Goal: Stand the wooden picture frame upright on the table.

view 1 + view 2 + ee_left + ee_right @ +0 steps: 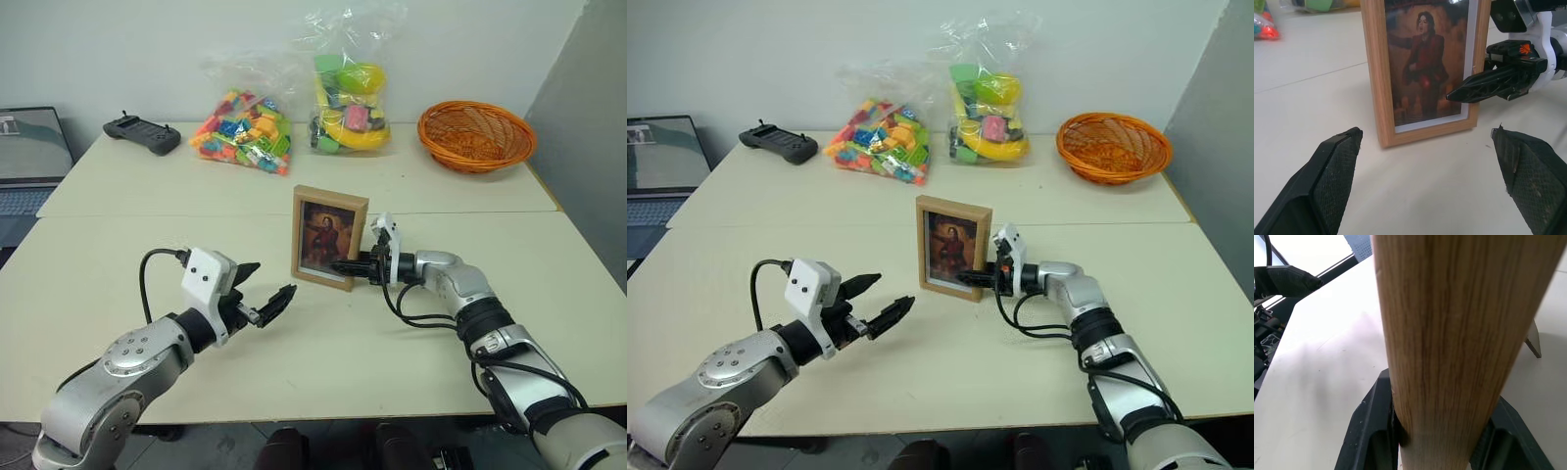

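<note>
While our right hand (355, 266) pinches the right edge of the wooden picture frame (329, 237) between its fingers, the frame stands upright on the table (323, 343), picture facing us. We judge that grip is there to steady it until the fold-out stand behind the frame bears the weight. Our left hand (269, 298) hovers near the frame's lower left corner, spread wide and holding nothing, ready to catch a tip.
</note>
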Action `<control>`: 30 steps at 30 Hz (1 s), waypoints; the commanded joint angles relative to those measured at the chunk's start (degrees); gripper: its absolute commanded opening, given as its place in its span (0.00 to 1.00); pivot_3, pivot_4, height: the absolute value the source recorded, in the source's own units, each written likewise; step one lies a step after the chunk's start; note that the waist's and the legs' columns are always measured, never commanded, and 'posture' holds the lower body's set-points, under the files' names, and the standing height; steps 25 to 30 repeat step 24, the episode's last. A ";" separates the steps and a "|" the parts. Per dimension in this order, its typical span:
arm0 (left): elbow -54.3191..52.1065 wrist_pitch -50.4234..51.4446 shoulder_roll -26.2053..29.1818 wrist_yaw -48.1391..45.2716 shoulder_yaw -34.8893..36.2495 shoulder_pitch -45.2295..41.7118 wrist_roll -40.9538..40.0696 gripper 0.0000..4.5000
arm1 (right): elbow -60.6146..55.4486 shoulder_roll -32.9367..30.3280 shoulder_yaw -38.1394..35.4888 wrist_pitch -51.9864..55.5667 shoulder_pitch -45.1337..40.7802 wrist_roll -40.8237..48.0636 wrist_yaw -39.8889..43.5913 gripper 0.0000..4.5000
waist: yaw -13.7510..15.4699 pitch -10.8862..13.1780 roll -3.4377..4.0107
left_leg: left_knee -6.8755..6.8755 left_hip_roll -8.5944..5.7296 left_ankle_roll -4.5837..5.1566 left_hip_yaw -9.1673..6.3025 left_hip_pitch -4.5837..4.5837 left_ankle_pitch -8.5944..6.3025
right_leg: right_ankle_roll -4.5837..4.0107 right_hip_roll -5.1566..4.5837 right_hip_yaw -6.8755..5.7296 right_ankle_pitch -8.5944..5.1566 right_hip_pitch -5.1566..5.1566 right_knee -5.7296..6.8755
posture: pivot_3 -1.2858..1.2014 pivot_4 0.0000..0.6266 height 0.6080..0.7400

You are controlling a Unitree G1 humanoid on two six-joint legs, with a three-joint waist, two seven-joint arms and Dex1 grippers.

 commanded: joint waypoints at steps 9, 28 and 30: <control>6.64 -0.83 0.47 -7.77 0.93 -6.50 4.01 1.00 | -9.46 -3.77 -4.10 0.52 6.00 -2.64 1.62 0.77 | -0.03 -0.01 -0.02 | 0.01 0.00 0.01 -0.04 0.02 0.00 | 0.00 0.00 -0.04 0.00 0.03 0.02 | 0.52 0.24 1.00; 25.40 7.44 13.16 -27.53 6.07 -21.55 0.35 1.00 | -56.45 -22.17 -18.68 34.20 16.61 13.77 -8.96 1.00 | -1.00 0.08 0.12 | -0.06 0.03 0.05 -0.41 0.02 -0.03 | 0.00 0.18 -0.15 -0.03 0.01 0.03 | 0.52 0.24 1.00; 25.40 7.44 13.16 -27.53 6.07 -21.55 0.35 1.00 | -56.45 -22.17 -18.68 34.20 16.61 13.77 -8.96 1.00 | -1.00 0.08 0.12 | -0.06 0.03 0.05 -0.41 0.02 -0.03 | 0.00 0.18 -0.15 -0.03 0.01 0.03 | 0.52 0.24 1.00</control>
